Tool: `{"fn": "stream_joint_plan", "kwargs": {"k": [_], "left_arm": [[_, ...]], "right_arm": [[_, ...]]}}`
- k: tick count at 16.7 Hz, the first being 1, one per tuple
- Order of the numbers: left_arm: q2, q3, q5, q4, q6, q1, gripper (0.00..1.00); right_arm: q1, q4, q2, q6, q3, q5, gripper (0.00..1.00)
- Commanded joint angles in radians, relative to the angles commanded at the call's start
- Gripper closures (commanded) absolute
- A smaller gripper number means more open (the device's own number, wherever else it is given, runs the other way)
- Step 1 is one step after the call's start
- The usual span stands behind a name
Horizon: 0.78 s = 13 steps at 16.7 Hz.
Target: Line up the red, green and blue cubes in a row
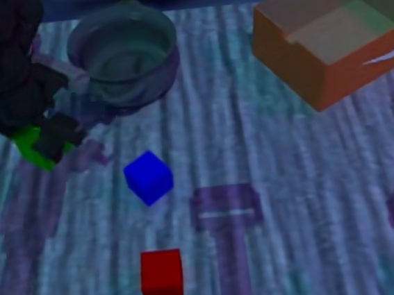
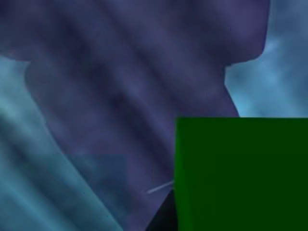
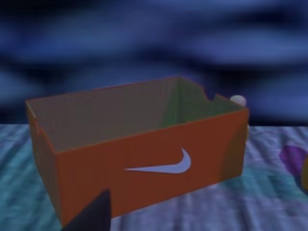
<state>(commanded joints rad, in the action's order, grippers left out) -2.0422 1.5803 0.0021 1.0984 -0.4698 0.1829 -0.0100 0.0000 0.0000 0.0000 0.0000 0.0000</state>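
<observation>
The blue cube [image 1: 148, 177] is the landmark: a deep blue solid block resting on the surface, turned so one corner points toward the near edge. The red cube [image 1: 161, 275] sits nearer than it, almost directly in line, squarely aligned and well apart. The green cube [image 1: 35, 144], bright green, lies to the blue cube's left and slightly farther back, partly covered from above; it fills the lower part of the left wrist view [image 2: 240, 173].

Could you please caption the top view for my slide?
Left tool over the small green cube; blue cube and red cube wait.
</observation>
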Motion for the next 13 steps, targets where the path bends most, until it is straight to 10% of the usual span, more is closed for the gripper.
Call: {"fn": "stream_joint_plan", "kwargs": {"k": [13], "left_arm": [[0.052, -0.059, 0.007, 0.044, 1.136, 0.6, 1.0]], "right_arm": [[0.0, 0.0, 0.0, 0.0, 0.0, 0.0, 0.0]]}}
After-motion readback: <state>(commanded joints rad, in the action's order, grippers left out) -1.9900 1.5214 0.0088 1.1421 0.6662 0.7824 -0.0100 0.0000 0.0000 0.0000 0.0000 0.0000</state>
